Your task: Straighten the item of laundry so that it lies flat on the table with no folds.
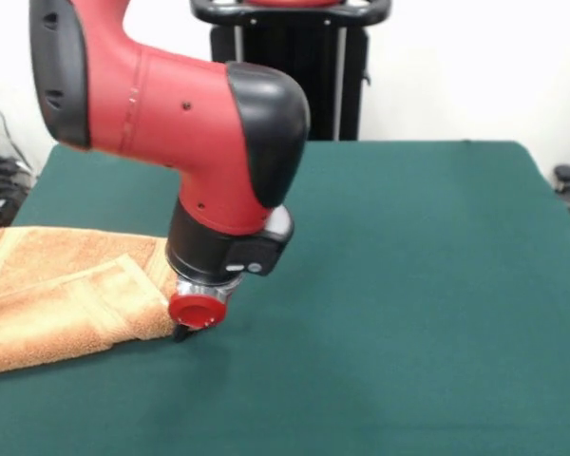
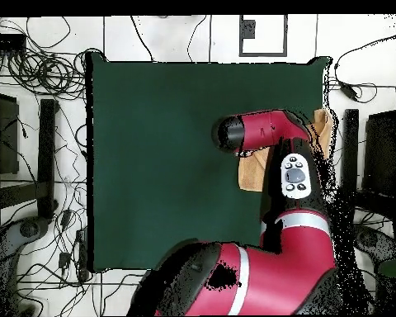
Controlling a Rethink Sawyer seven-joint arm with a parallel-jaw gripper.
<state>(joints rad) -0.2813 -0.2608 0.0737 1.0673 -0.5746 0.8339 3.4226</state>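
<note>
The orange-tan towel (image 1: 66, 294) lies at the left edge of the dark green table (image 1: 408, 285). It is folded over on itself, with a doubled layer and a woven band on top. My gripper (image 1: 184, 331) is down at table level, at the towel's right-hand folded edge, and the red wrist cap hides most of it. In the overhead view the towel (image 2: 252, 172) shows at the table's (image 2: 168, 149) right side. It is largely covered there by my arm, and the gripper is hidden under the wrist.
The black pedestal (image 1: 290, 66) stands behind the table's far edge. The towel reaches the table's left edge in the front view. Cables (image 2: 36, 66) and dark stands (image 2: 44, 157) lie on the floor around the table.
</note>
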